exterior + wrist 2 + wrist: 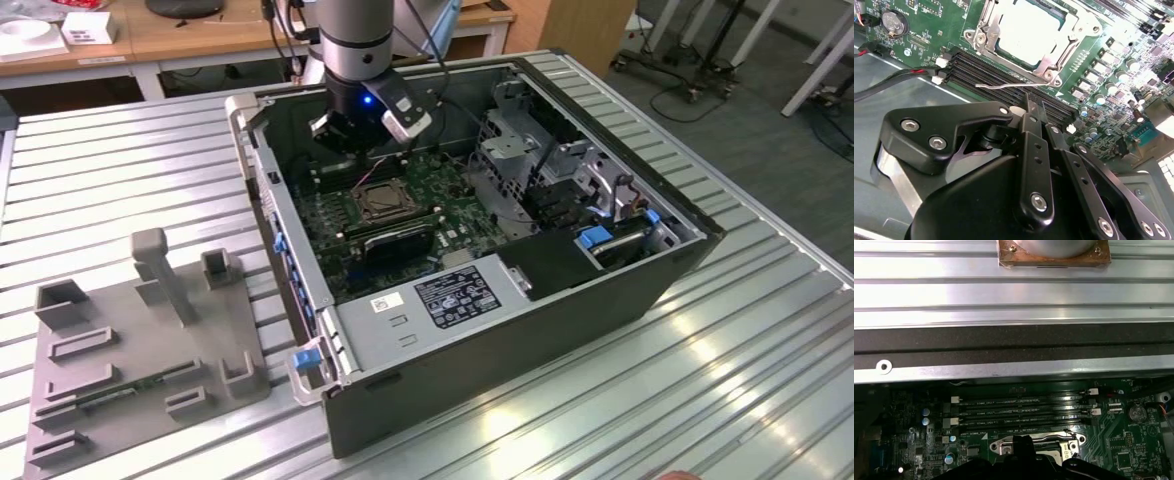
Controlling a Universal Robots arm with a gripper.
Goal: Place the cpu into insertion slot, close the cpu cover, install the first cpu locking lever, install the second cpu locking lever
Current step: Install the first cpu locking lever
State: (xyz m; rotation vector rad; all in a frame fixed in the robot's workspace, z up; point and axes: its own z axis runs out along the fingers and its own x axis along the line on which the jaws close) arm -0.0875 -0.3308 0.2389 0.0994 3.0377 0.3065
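Hand (1036,107): fingers together, empty, near cpu cover (985,32). Locking lever (1009,86) just beside cpu cover. Likely hazard: tips slip off thin lever; it springs back unlatched.

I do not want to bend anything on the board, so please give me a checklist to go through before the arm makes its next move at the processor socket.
1. Chip seated in the socket: its pale face shows through the cover's window: ok.
2. Cover lying flat on the socket: ok.
3. Thin lever latched: it stands free over the memory slots, apart from the socket: not ok.
4. Gripper close to the free lever: ok.
5. Fingers shut together: ok.
6. Fingers touching the lever: cannot tell.
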